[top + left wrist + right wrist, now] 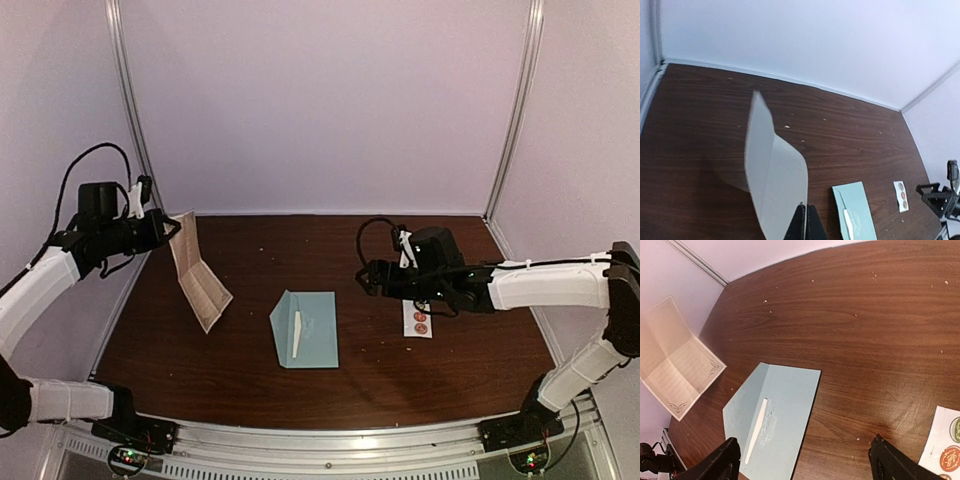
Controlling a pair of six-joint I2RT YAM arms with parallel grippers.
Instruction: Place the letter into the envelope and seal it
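Observation:
The letter [198,270], a cream creased sheet with a dark ornate border, hangs tilted at the left of the table, its lower end clear of the wood. My left gripper [168,228] is shut on its upper edge. In the left wrist view its plain back [772,175] fills the space ahead of the closed fingertips [801,220]. The light blue envelope [305,328] lies flat mid-table, its pointed flap open to the left with a white strip on it. My right gripper [804,450] hovers open to the right of the envelope [777,415], holding nothing.
A small white sticker sheet [418,318] with round seals lies under the right arm, right of the envelope, and shows in the right wrist view [945,445]. White walls with metal posts [130,110] close in the back and sides.

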